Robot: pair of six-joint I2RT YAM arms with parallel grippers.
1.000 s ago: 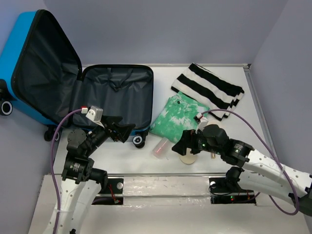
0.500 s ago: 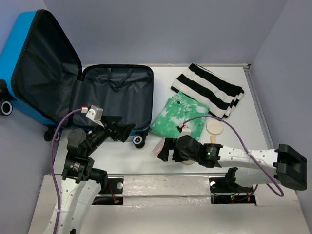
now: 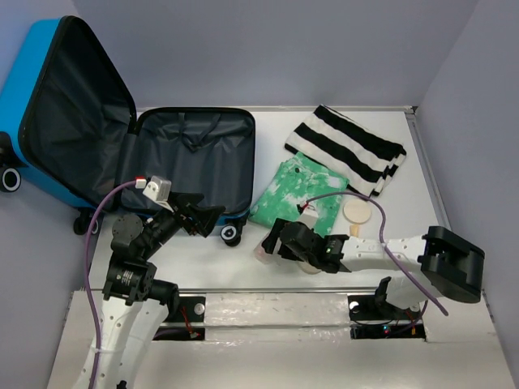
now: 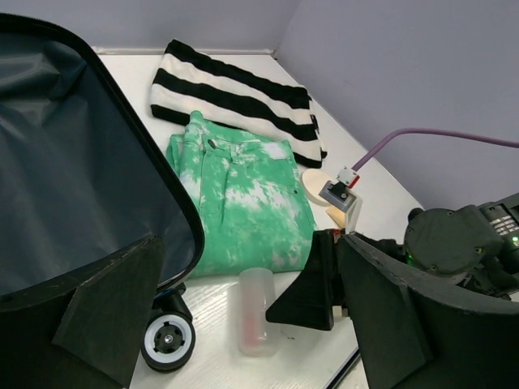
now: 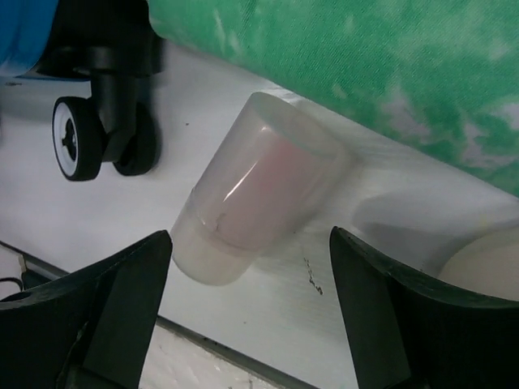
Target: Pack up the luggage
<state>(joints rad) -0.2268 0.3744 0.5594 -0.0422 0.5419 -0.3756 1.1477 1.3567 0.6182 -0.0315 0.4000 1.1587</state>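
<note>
- The right gripper (image 5: 250, 243) stands spread. One finger sits on each side of a translucent bottle (image 5: 259, 190) that lies on its side just off the near edge of the green tie-dye trousers (image 3: 296, 194). Neither finger touches the bottle.
- We judge the main risk to be a roll. The bottle is round and smooth and lies askew to the fingers, so an off-centre squeeze could push it out along the table (image 3: 203, 251).
- The fingers might also pinch the hem of the trousers, which lies right beside the bottle, and drag the cloth up with it.
- The left gripper (image 4: 247, 292) hangs parted and holds nothing. It sits left of the trousers, over the near rim of the case, so a carry that way could bring the two arms together or snag the purple cable.
- A low carry could knock the bottle on the wheel (image 5: 77, 138) or on the rim.
- The luggage (image 3: 24, 89) lies open directly left of the trousers. Its lower half is flat and nearly touches them, and its lid is propped up farther left.
- The shell is bright blue and hard, with a creased dark grey lining and black-and-white wheels. We see nothing packed inside.
- A folded black-and-white striped garment (image 3: 345, 150) lies beyond the trousers.
</note>
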